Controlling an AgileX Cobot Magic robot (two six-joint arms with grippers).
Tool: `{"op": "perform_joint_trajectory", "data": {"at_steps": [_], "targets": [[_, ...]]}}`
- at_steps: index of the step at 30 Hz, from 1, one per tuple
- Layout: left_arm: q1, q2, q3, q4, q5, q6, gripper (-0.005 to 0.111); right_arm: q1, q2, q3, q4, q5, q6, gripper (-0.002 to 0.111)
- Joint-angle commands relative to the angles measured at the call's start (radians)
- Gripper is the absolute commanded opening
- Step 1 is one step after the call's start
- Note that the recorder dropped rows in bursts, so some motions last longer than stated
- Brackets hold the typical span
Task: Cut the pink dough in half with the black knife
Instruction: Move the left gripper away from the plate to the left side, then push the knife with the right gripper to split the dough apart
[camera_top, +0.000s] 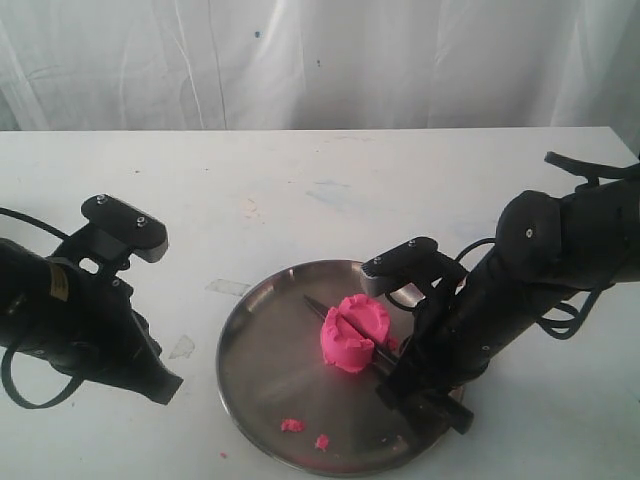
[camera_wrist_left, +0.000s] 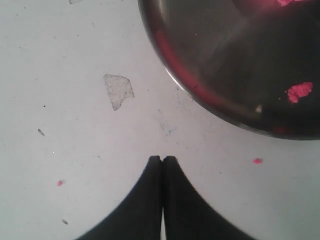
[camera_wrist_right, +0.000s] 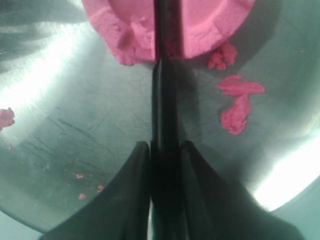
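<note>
Since the soft bright pink dough lump (camera_wrist_right: 167, 25) yields easily, the right gripper (camera_wrist_right: 165, 147) clamps the slender black knife's (camera_wrist_right: 164, 90) handle; the left gripper (camera_wrist_left: 162, 160) rests closed, empty.

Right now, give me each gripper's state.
Left gripper: closed, empty, over the table.
Right gripper: closed on the black knife, blade in the pink dough.

shiny scratched metal plate (camera_wrist_right: 75, 125), matt soft dough (camera_wrist_right: 125, 30)
</note>
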Motion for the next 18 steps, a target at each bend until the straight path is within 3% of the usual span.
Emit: {"op": "perform_joint_trajectory", "data": {"at_steps": [1,12,18], "targets": [[-0.003,-0.009,0.007,-0.014,0.003,-0.002,0.0,-0.001,0.012,0.005,0.01,0.003,-0.001,0.0],[-0.003,-0.009,0.007,-0.014,-0.001,-0.002,0.0,0.003,0.012,0.002,0.088,0.025,-0.002,0.0],[-0.003,-0.009,0.007,-0.014,-0.001,-0.002,0.0,0.056,0.012,0.002,0.088,0.029,-0.037,0.0]]}}
